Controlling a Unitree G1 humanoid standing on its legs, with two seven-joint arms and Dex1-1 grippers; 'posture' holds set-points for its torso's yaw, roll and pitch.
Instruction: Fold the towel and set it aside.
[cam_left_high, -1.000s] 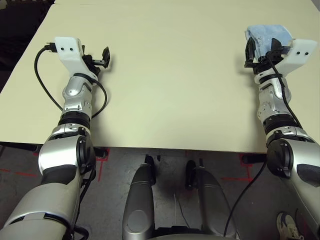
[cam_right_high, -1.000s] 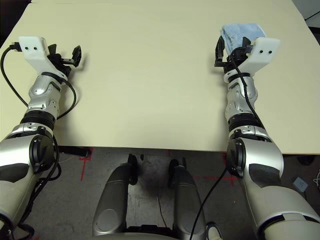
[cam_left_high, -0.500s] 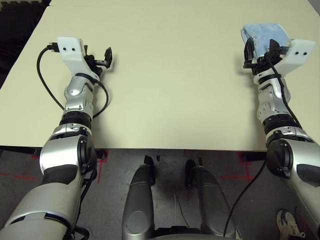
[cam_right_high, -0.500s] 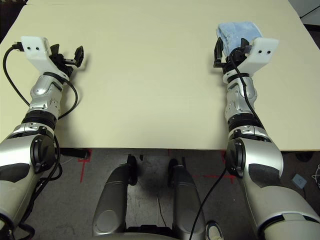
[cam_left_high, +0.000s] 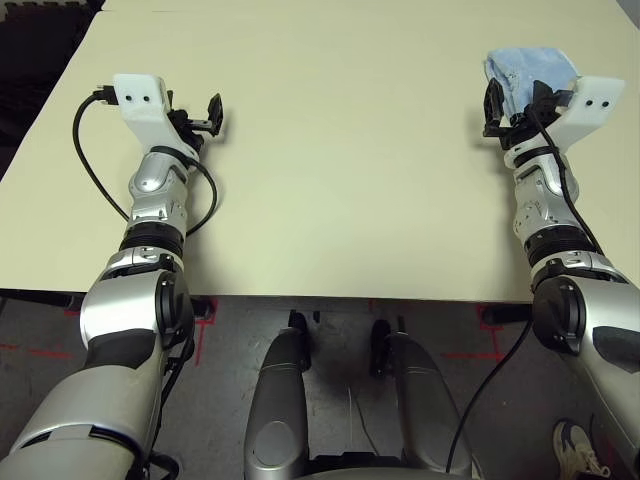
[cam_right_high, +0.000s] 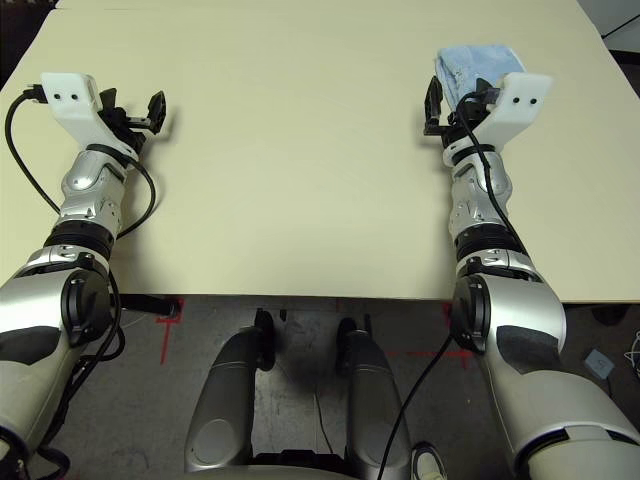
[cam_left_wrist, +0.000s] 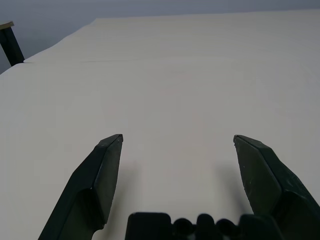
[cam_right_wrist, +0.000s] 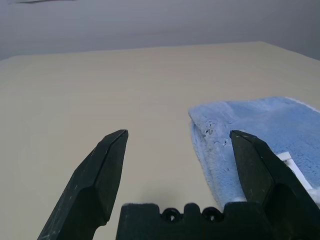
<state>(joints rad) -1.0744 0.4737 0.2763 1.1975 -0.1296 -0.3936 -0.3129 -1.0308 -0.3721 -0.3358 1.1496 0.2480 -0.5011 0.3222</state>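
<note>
As before, towel (cam_right_wrist: 260, 135) folded, tools apart.

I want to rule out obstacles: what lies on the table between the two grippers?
Nothing: in the left eye view, bare table runs from the open left gripper to the open right gripper. The folded towel lies just beyond the right one.

Silver jointed forearms w/ black rings; white wrist housings, two dark holes each; black cables; left claw (cam_left_high: 205, 112), right claw (cam_left_high: 515, 100): black fingers.
</note>
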